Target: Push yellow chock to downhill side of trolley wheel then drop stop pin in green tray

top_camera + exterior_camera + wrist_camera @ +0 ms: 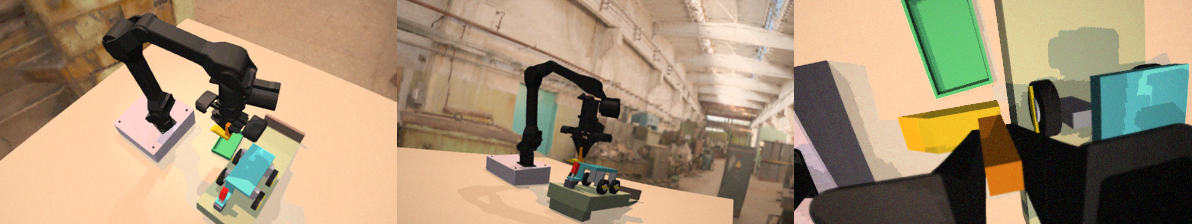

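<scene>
- Top view: the tool pinches the orange handle of the yellow chock, which hangs above the far end of the green tray. The trolley stands on the ramp just beside the tray, with the red-headed stop pin at the end nearest the camera. The arm rises from a pale base block on the surface.
- Exterior view: the tool points straight down, and the handle and chock are off the surface, just above the trolley and the stop pin.
- Wrist view: the handle is clamped between the dark fingers, with the chock below it. The tray lies further off, and a trolley wheel stands to the right on the ramp.
</scene>
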`<state>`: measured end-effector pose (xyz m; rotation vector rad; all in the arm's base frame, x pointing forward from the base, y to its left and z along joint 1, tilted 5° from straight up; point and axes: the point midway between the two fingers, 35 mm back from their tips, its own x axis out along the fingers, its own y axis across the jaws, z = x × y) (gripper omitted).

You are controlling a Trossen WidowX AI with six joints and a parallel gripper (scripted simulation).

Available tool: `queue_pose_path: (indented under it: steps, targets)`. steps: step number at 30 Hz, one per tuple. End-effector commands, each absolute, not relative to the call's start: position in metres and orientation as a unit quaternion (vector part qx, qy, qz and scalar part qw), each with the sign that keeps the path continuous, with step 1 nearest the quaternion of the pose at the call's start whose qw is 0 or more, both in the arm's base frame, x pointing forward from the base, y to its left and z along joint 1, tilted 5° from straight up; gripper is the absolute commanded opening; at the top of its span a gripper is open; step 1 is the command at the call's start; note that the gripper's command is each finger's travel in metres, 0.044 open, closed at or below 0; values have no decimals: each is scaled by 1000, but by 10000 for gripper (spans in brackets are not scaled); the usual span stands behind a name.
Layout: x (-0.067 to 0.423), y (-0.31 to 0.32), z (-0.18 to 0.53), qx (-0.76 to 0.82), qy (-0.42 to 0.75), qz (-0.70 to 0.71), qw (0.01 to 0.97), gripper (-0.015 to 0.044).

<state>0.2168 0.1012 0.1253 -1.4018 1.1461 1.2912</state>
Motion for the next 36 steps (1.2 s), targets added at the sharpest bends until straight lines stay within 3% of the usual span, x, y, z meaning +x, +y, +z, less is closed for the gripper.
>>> queue_pose_path:
  steps: [1,21,36]
  targets:
    - [218,117,123,-564,462,519,445,0]
    - [222,193,112,-564,459,522,445,0]
    - [223,195,112,-659,331,615,278,0]
